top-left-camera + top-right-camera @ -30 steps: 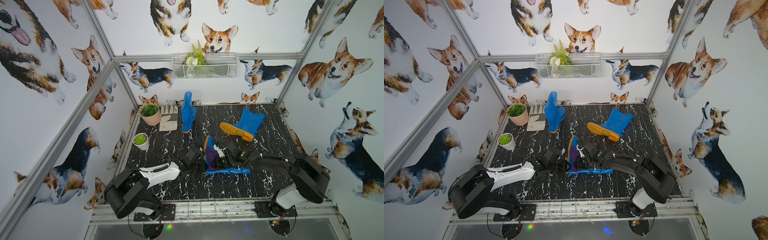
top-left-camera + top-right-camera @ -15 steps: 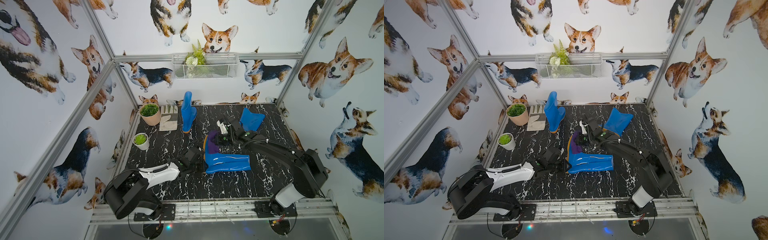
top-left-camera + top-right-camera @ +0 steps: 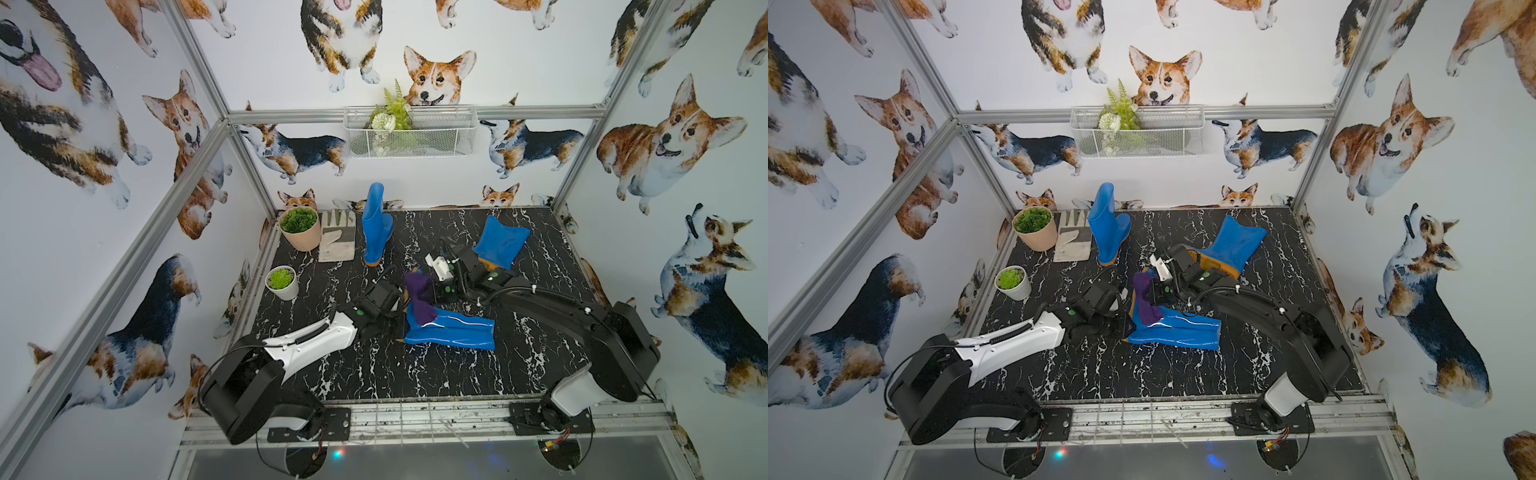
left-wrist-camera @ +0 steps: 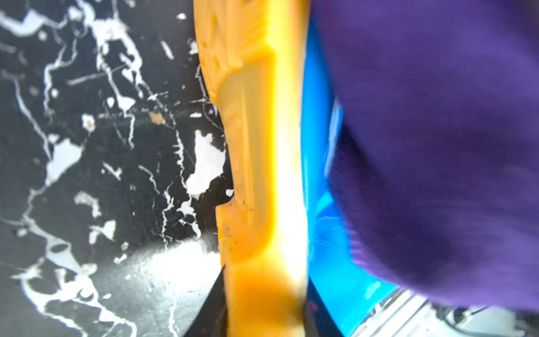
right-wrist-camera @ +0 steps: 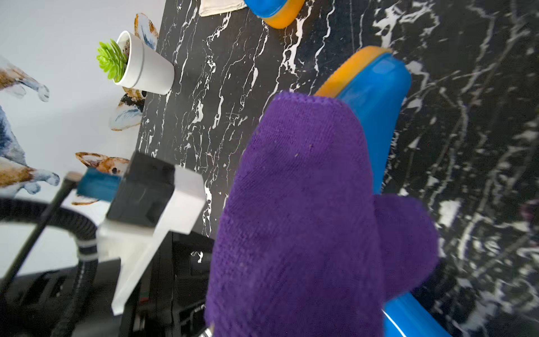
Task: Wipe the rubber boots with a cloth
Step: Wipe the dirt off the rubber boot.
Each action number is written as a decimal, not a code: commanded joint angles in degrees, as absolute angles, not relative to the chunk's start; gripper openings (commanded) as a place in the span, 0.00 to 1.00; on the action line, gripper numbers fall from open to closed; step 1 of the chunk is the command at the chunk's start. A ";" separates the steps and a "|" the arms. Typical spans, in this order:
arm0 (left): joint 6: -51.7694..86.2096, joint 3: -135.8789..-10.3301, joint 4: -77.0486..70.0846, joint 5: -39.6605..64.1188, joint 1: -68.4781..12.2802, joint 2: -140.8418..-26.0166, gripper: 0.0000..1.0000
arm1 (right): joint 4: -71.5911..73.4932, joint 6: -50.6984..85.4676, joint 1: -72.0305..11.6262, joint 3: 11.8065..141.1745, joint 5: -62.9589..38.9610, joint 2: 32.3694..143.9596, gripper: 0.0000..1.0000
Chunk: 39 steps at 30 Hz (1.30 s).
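One blue rubber boot (image 3: 457, 332) (image 3: 1179, 330) lies on its side mid-table, orange sole toward my left arm. My left gripper (image 3: 397, 318) (image 4: 265, 315) is shut on that sole (image 4: 262, 175). The purple cloth (image 3: 419, 297) (image 3: 1145, 301) (image 5: 291, 218) drapes over the boot's foot. My right gripper (image 3: 436, 289) is shut on the cloth's upper end, and the fabric hides its fingers in the right wrist view. A second boot (image 3: 376, 224) stands upright at the back. The third boot (image 3: 500, 245) lies at the back right, partly behind my right arm.
A beige work glove (image 3: 337, 241) lies flat next to a terracotta plant pot (image 3: 300, 228) at the back left. A small white pot (image 3: 282, 282) (image 5: 145, 70) stands near the left edge. A wire basket (image 3: 409, 135) hangs on the back wall.
My right gripper rose from the lying boot's shaft and swung back toward its foot, carrying the cloth, then eased down a little. The left gripper and the boot have shifted a little to the left, the boot turning slightly.
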<state>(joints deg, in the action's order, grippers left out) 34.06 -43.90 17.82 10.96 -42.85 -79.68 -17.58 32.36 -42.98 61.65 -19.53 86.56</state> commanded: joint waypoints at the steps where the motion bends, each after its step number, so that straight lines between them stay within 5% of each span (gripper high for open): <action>1: 29.25 -45.92 19.65 9.06 -42.38 -81.12 0.00 | -23.04 26.27 -42.06 61.15 -17.67 83.26 0.00; 6: 24.36 -48.26 24.10 5.42 -42.29 -81.53 0.47 | -27.28 20.09 -42.27 64.42 -19.49 82.53 0.00; 9: 21.80 -47.73 25.83 2.58 -42.33 -78.10 0.56 | -30.45 15.09 -42.71 67.21 -20.36 83.35 0.00; 25: 28.50 -20.01 -1.46 0.51 -45.03 -53.28 0.57 | -43.46 -0.17 -53.20 82.11 -32.80 100.00 0.00; 39: 28.84 -19.97 -10.77 2.68 -45.79 -65.37 0.59 | -28.67 -1.98 -47.96 77.63 -26.16 105.91 0.00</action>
<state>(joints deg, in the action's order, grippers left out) 28.69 -19.55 -7.51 2.31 -45.78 -64.16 -33.06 -0.95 -48.51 76.75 -27.07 105.84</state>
